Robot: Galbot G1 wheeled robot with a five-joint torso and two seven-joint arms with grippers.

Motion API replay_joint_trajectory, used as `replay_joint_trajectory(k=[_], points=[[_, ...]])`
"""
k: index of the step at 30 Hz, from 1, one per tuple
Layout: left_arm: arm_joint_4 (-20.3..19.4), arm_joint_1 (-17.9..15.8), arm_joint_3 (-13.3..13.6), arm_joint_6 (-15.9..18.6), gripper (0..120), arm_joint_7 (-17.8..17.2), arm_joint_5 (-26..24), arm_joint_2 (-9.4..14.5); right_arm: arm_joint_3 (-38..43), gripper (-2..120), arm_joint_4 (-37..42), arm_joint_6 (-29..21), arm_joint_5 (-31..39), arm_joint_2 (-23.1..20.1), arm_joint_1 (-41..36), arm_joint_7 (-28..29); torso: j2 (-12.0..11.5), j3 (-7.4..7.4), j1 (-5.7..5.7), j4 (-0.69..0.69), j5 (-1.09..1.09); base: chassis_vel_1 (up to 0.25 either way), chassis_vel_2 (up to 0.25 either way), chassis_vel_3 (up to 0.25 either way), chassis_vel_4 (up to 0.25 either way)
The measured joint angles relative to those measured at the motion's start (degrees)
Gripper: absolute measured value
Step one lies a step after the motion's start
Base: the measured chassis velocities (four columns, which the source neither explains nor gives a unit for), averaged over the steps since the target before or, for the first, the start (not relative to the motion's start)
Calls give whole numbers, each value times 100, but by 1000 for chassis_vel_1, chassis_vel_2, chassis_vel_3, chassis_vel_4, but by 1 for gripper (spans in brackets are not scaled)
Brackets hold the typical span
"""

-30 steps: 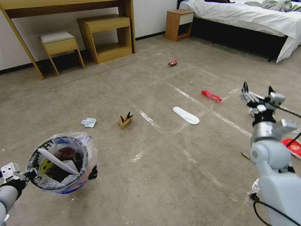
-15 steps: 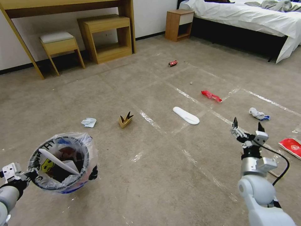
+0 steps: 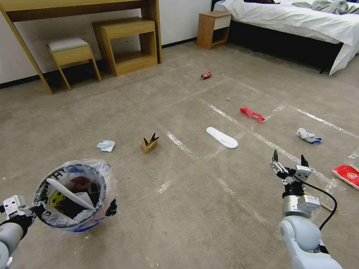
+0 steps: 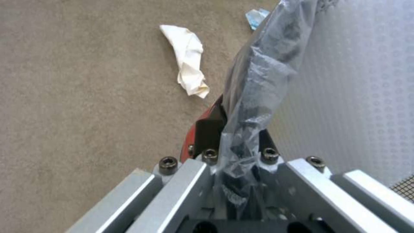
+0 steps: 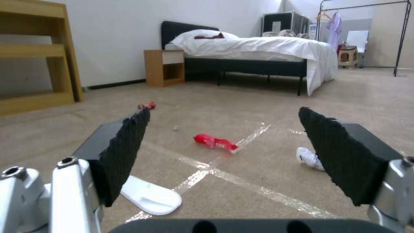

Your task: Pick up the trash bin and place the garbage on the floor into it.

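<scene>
The floor (image 3: 179, 209) carries scattered litter. The trash bin (image 3: 71, 194) hangs at lower left, its rim clamped by the left gripper (image 4: 235, 152). The right gripper (image 3: 288, 161), jaws spread and empty, hovers near the white slipper (image 3: 221, 137), with the red wrapper (image 3: 252, 114) beyond.

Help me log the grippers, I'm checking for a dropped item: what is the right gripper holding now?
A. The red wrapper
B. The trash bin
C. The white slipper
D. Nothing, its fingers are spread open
D: the right gripper hovers open and empty above the floor, the white slipper lying beyond it.
</scene>
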Motion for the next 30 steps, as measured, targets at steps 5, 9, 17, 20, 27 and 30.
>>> replay_joint_trajectory(k=[5, 9, 17, 20, 27, 30], points=[[1, 8, 1, -1, 1, 1, 8, -4, -10, 88, -15, -40, -14, 4, 17, 1, 0, 0, 0, 0, 0, -6, 6, 11, -11], [1, 21, 9, -6, 1, 4, 26, -27, -10, 99, -20, -66, -20, -3, 21, -16, 0, 0, 0, 0, 0, -62, 65, 65, -62], [-6, 35, 20, -12, 1, 19, 54, -49, -13, 100, -21, -80, -12, -1, 36, -46, 0, 1, 1, 0, 1, -110, 110, 103, -104], [-7, 43, 19, -15, 1, 21, 57, -49, -16, 100, -21, -80, -12, 7, 34, -60, 0, 1, 1, 0, 1, -71, 79, 89, -77], [-13, 46, 19, -17, 1, 24, 70, -68, -15, 100, -23, -80, -10, 13, 31, -63, 0, 1, 0, 0, 0, -62, 75, 76, -83], [-29, 47, 16, -18, 1, 21, 70, -68, -14, 100, -26, -78, -9, 2, 26, -67, 0, 0, 0, 0, 0, -69, 85, 93, -93]])
